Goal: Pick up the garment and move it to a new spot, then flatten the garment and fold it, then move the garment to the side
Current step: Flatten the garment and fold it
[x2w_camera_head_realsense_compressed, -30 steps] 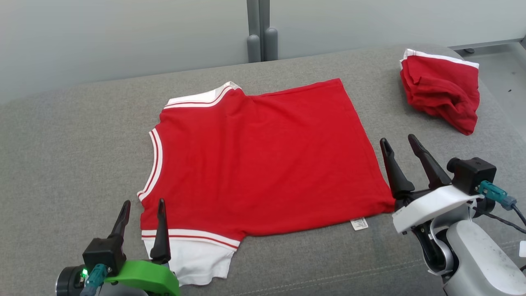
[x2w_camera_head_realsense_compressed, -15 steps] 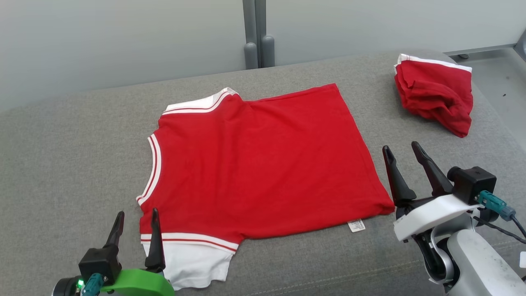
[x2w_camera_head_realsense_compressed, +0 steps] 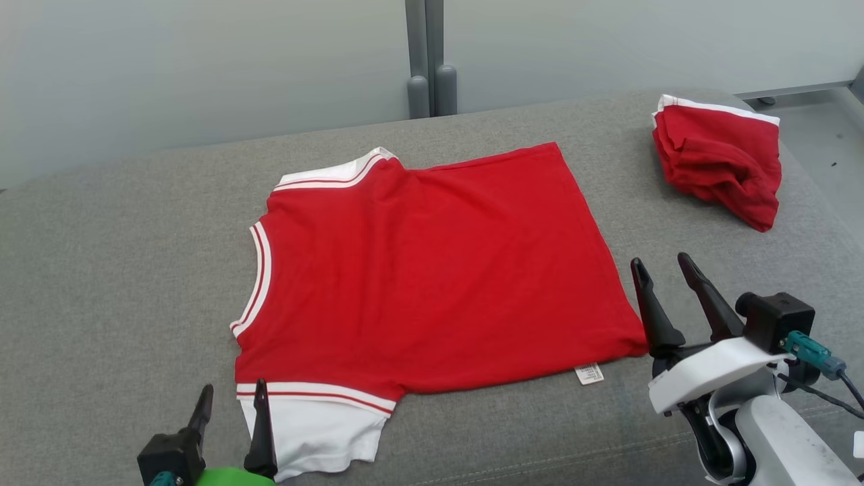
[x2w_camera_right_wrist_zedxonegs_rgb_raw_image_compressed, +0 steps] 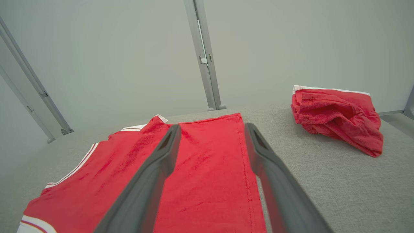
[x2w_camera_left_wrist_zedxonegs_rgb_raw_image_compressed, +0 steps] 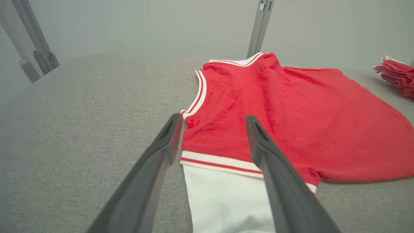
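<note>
Red garment [x2w_camera_head_realsense_compressed: 432, 270] in head view bares a label [x2w_camera_head_realsense_compressed: 589, 373] near right claw [x2w_camera_head_realsense_compressed: 659, 260].

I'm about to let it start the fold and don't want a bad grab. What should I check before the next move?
1. Red garment spread flat on the grey cushion: ok, only light wrinkles.
2. Left hand open: ok, fingers apart over the edge of the white sleeve.
3. Right hand open and holding nothing: ok, just off the garment's near right corner.
4. Either hand touching cloth: no.
5. Far sleeve laid out: cannot tell, only its white edge shows.
6. Crumpled red cloth clear of the fold area: ok, it lies apart at the far right.
</note>
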